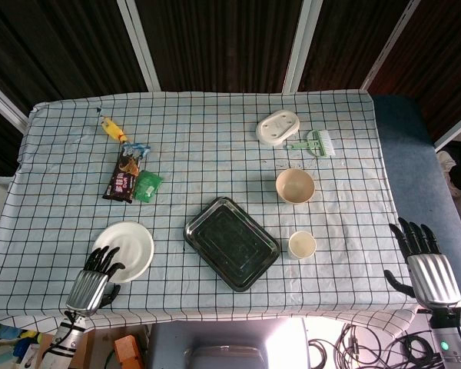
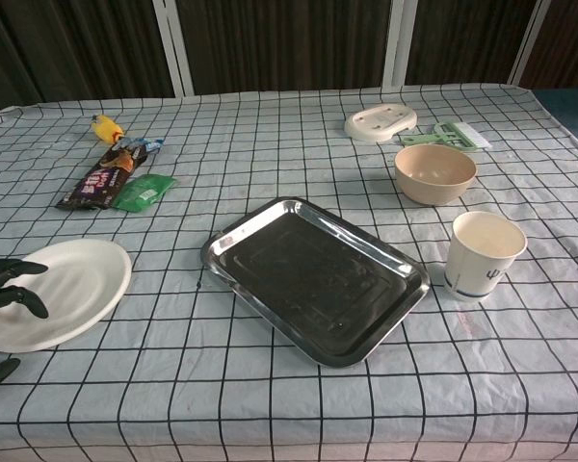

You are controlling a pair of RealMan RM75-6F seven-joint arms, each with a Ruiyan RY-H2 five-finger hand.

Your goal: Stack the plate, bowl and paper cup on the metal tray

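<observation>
The plate (image 1: 126, 248) is touched at its near-left rim by the left hand (image 1: 100, 270), not visibly gripped. The right hand (image 1: 422, 254) is held spread, empty. The tray (image 1: 231, 242), bowl (image 1: 295, 185) and cup (image 1: 302, 244) are set apart on the worktop (image 1: 215, 138).

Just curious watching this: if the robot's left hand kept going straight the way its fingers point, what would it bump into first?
The white plate. The left hand already has its fingertips over the plate's near rim, seemingly touching it, so that comes first. Contact height is hard to judge.
</observation>
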